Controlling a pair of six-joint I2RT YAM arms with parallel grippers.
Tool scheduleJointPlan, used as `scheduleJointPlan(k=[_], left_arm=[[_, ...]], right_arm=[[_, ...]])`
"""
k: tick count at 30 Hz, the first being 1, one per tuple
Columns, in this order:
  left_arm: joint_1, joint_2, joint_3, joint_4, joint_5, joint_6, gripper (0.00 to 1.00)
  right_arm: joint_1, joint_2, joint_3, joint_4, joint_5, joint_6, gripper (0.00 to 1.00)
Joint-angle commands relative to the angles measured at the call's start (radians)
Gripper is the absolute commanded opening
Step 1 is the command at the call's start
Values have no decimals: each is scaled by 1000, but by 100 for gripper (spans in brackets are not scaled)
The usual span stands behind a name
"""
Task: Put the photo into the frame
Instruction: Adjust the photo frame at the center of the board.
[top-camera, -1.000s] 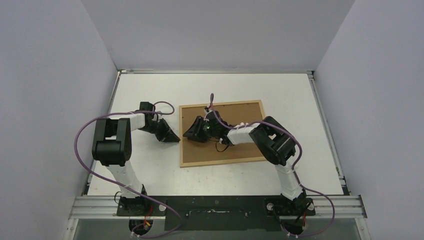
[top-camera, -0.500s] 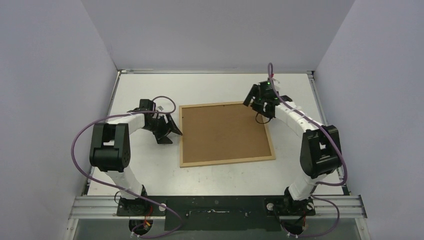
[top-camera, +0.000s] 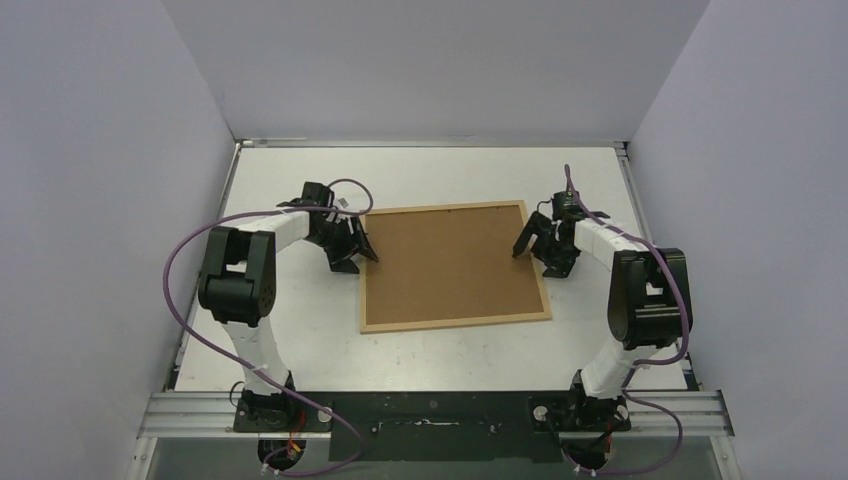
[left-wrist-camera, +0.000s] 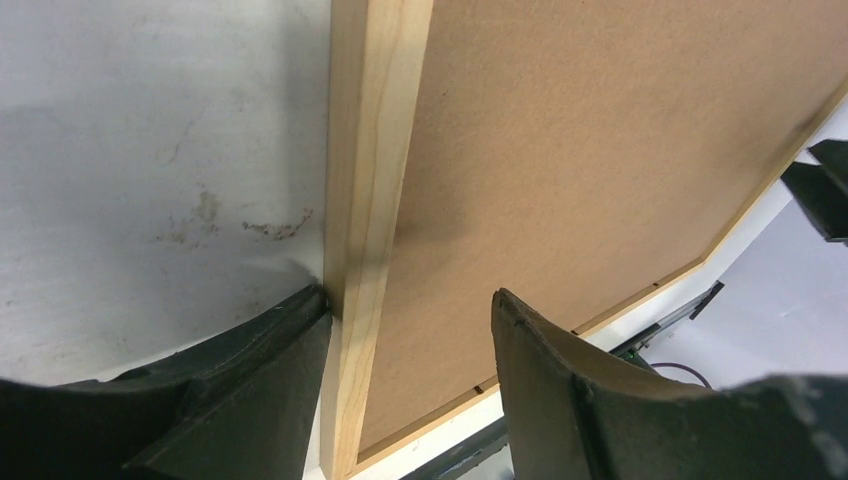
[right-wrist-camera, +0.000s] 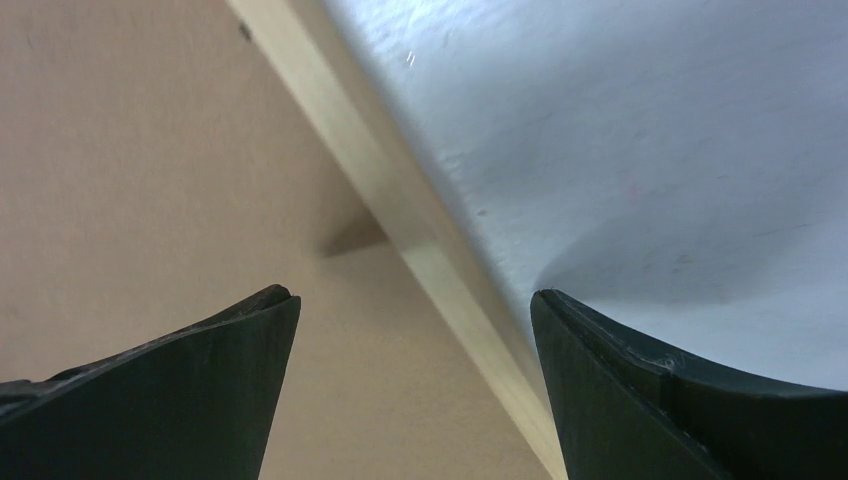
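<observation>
The left gripper (left-wrist-camera: 410, 305) stands part open astride the frame (top-camera: 450, 265), one finger on the table side just against the outer face of the left rail (left-wrist-camera: 365, 150), the other hanging over the brown back board (left-wrist-camera: 600, 130), with nothing clamped between them. Across the frame, the right gripper (right-wrist-camera: 410, 295) straddles the right rail (right-wrist-camera: 420, 250) with its jaws spread wide, one tip above the board and one above the bare table (top-camera: 450, 180); it holds nothing.

The frame lies flat and back side up in the middle of the table, the board seated inside its light-wood rails. The photo shows in no view. It may lie beneath the board, but that cannot be told, so the loading step cannot be confirmed as done. If the print is inside, what is left looks like securing the back or turning the frame over; if not, the board has to come out first.

Nothing else lies on the table. Only the arms' purple cables (top-camera: 175, 270) loop near the frame's sides, clear of the rails.
</observation>
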Motion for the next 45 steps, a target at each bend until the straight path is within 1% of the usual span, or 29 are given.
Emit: scheduleJointPlan(k=[1, 4, 7, 8, 9, 11, 15, 19, 23, 25, 28, 31, 33, 35, 37, 40, 43, 44, 45], left_arm=[[-7, 63, 71, -1, -42, 45, 57], [-14, 103, 136, -19, -24, 57, 55], [-23, 154, 205, -36, -12, 68, 54], [-26, 171, 226, -41, -9, 69, 54], [-31, 187, 249, -44, -4, 71, 54], [-39, 219, 289, -46, 8, 71, 53], [-58, 288, 373, -35, 22, 67, 53], [-89, 365, 458, 5, 45, 52, 52], [-128, 442, 530, 78, 90, 35, 52], [-151, 482, 565, 112, 117, 30, 52], [-166, 513, 612, 145, 159, 27, 53], [-164, 499, 632, 160, 177, 19, 56], [-153, 463, 634, 148, 163, 33, 61], [-131, 415, 630, 138, 158, 50, 66], [-101, 363, 622, 130, 152, 53, 69], [-40, 283, 594, 121, 155, 46, 73], [25, 195, 533, 98, 128, 44, 75], [40, 156, 507, 84, 112, 43, 75], [53, 129, 473, 64, 83, 44, 75]], right_arm=[[7, -42, -59, 36, -148, -13, 87], [10, -84, -112, 50, -216, -17, 80], [32, -142, -171, 71, -268, -12, 68], [44, -161, -189, 77, -273, -6, 62], [59, -181, -209, 82, -277, 2, 59], [100, -223, -248, 107, -280, 29, 55], [218, -304, -321, 186, -260, 126, 54], [387, -359, -370, 274, -188, 237, 57], [549, -365, -419, 423, -117, 345, 64], [624, -364, -417, 448, -62, 371, 68], [687, -393, -382, 386, 9, 364, 74], [722, -476, -344, 256, 90, 321, 82], [725, -530, -313, 174, 116, 281, 86], [722, -551, -265, 136, 106, 210, 88], [718, -506, -206, 140, 58, 151, 88], [719, -345, -72, 166, -51, 71, 85], [722, -159, 65, 232, -135, 56, 74], [723, -97, 110, 254, -163, 58, 67], [723, -32, 164, 272, -189, 64, 62]])
